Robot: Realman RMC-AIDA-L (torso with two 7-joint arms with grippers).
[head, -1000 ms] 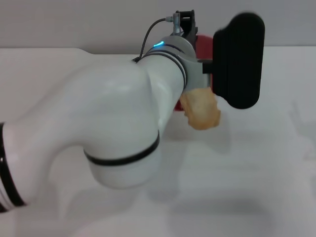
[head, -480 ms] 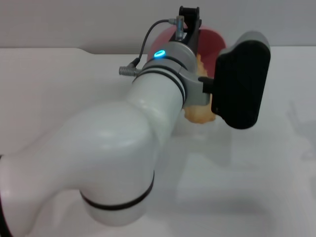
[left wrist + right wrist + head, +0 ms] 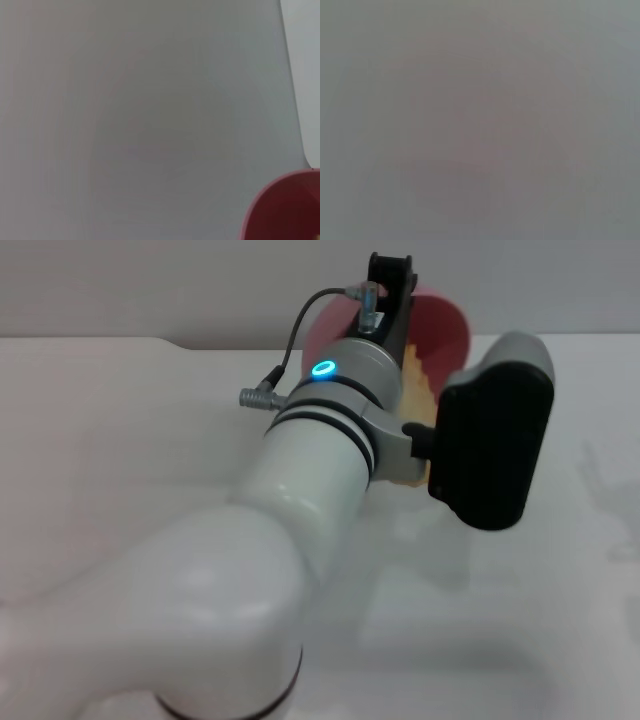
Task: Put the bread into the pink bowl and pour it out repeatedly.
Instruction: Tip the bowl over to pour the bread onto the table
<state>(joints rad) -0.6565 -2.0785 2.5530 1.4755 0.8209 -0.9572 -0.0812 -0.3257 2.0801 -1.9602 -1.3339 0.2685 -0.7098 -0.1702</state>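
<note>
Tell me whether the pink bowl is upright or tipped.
Tipped. The pink bowl is raised on its side behind the left arm, its inside facing the head camera, with bread showing at its lower edge.

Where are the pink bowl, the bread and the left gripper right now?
pink bowl [image 3: 447, 328], head view, on its raised rim.
bread [image 3: 414, 375], head view, on the sliver showing beside the arm.
left gripper [image 3: 392, 275], head view, on its black tip at the bowl.

Left arm [image 3: 330, 470] hiding most of pink bowl [image 3: 445, 325] and bread [image 3: 418, 390], left claw's grip unseen
</note>
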